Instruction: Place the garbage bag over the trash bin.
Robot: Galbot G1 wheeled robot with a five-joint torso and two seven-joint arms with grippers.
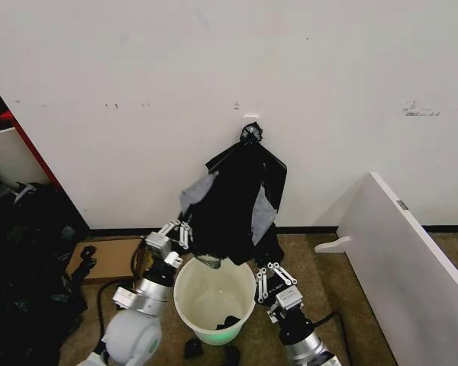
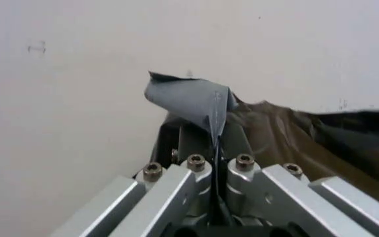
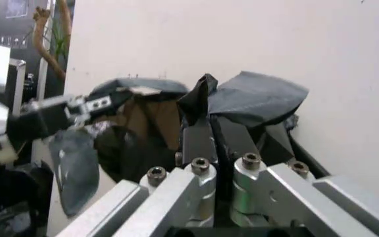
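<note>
The thin, glossy, crinkled black plastic garbage bag hangs against the white wall, just above and behind the round cream-white plastic trash bin with its greenish base, which stands on the brownish floor between the two arms. The bag's film flares out to both sides, greyish where light catches it, and other black film behind it runs up to a small black knot high on the wall. How much of that dark mass is the single bag and how much is other black film behind it is hard to make out.

The left gripper reaches up from the silver-and-white left arm to the bag's lower left edge. In the left wrist view its fingers are pressed together with a grey flap of the film pinched between them. The right gripper, on an arm coming up from the lower right, sits just beside the bin's right rim and below the bag's right corner. From the right wrist camera its dark fingers are closed tight on a crumpled fold of the film, and the left gripper shows farther off.

Some small dark thing lies inside the bin near the bottom, too small to identify. A flat white board leans at the right, cut off by the picture's edge, with a small label that cannot be read. A flat brown cardboard piece lies on the floor at the left.
</note>
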